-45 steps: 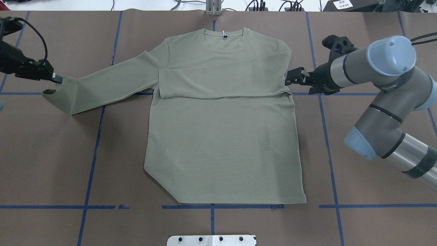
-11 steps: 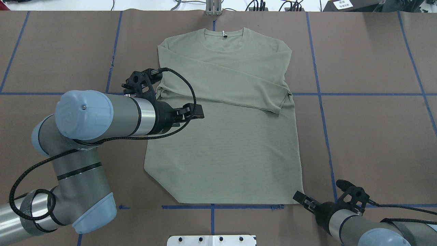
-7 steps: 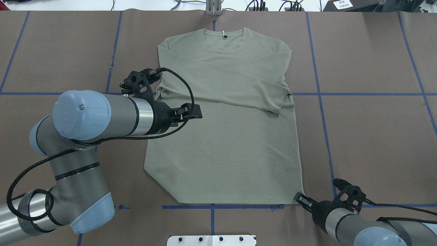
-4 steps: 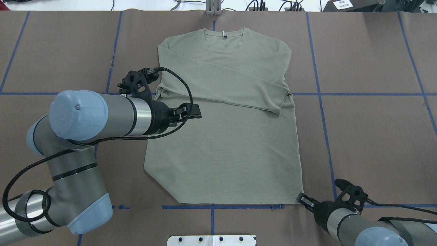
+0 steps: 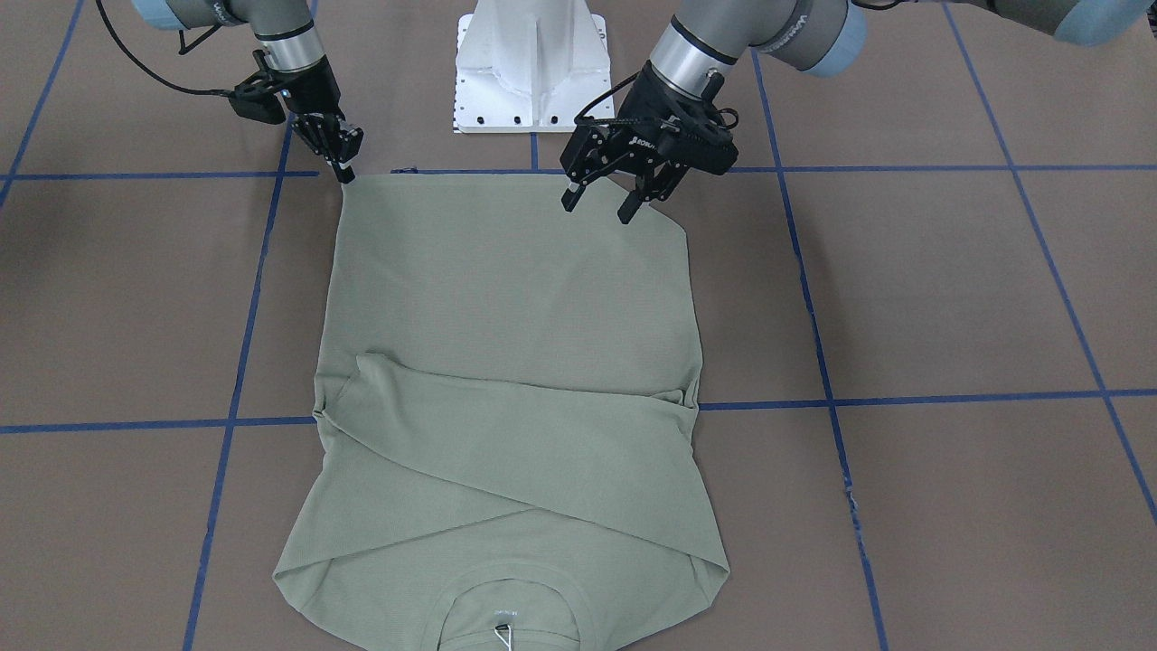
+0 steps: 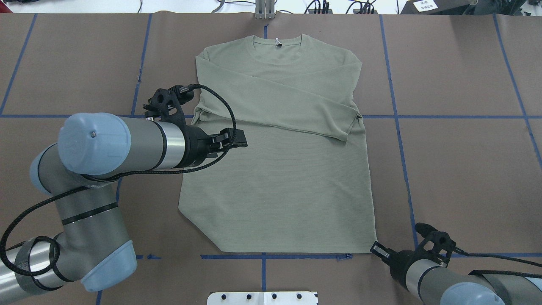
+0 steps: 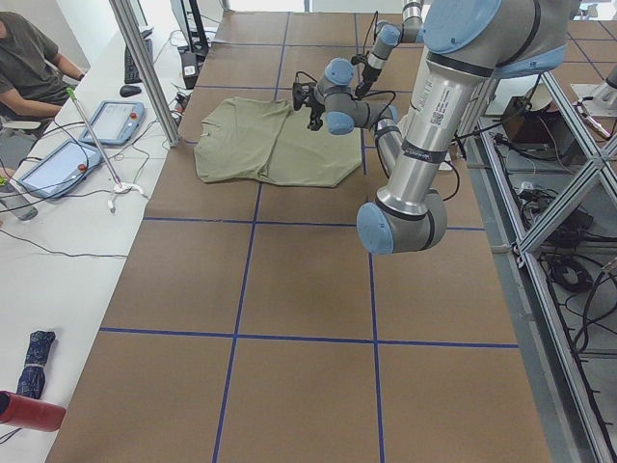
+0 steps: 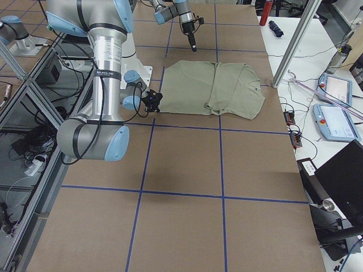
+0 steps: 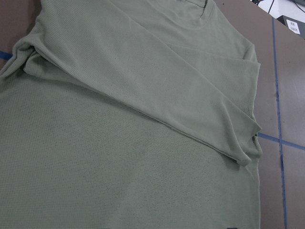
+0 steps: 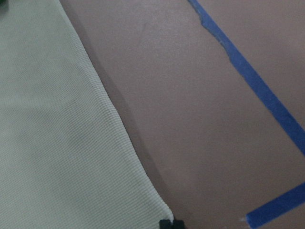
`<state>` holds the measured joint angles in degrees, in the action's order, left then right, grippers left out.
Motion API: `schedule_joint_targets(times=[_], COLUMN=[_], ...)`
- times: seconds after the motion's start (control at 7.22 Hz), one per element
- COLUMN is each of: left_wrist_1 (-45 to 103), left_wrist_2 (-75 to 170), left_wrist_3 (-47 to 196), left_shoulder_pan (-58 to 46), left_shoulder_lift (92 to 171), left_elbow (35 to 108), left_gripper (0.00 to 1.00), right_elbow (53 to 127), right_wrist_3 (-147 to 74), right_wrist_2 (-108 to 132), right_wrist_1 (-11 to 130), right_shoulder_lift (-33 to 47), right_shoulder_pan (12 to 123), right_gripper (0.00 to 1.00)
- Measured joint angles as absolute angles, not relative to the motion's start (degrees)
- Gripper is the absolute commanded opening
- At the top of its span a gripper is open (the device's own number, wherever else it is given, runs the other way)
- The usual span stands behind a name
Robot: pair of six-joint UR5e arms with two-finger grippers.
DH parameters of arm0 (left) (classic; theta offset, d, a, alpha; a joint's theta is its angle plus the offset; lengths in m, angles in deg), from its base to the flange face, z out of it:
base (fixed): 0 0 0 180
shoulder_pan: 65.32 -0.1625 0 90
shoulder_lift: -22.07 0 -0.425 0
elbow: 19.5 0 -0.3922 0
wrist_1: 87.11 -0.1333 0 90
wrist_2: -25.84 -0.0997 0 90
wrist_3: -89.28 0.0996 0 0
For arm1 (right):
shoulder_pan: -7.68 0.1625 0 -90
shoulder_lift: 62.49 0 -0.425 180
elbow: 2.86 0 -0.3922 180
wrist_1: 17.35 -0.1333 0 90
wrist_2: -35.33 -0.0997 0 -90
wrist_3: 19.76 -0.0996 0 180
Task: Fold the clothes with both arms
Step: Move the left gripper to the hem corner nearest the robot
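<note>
So the shirt (image 6: pixel 275 182) lay flat on the counter (image 6: pixel 465 84), sleeves (image 6: pixel 296 106) crossed over the chest. Left end effector (image 5: pixel 597 206) hovered above it, fingers apart. Right end effector (image 5: pixel 344 172) sat at a hem corner; it was nearly shut.

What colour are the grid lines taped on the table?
Blue tape lines on a brown table; the overhead exterior view shows them best.

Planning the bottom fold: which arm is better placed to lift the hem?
Probably right. The right gripper sits at a hem corner of the shirt; the left gripper hangs open over its midsection, away from the hem.
</note>
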<state>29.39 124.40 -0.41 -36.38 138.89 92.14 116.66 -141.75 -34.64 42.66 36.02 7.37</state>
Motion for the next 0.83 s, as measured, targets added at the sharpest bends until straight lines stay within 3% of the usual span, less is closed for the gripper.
schedule_joint_targets(times=[0.83], left_wrist_1=[19.54], left_wrist_2=[118.16], left_wrist_3=[-17.97], left_shoulder_pan=[-44.04], left_shoulder_lift=[130.85], left_elbow=[96.52], left_gripper=[0.8], right_elbow=[122.02], right_wrist_3=[-141.75], right_wrist_2=[-35.58], right_wrist_1=[42.6], right_shoulder_lift=[36.19], right_shoulder_pan=[7.87], right_gripper=[0.0])
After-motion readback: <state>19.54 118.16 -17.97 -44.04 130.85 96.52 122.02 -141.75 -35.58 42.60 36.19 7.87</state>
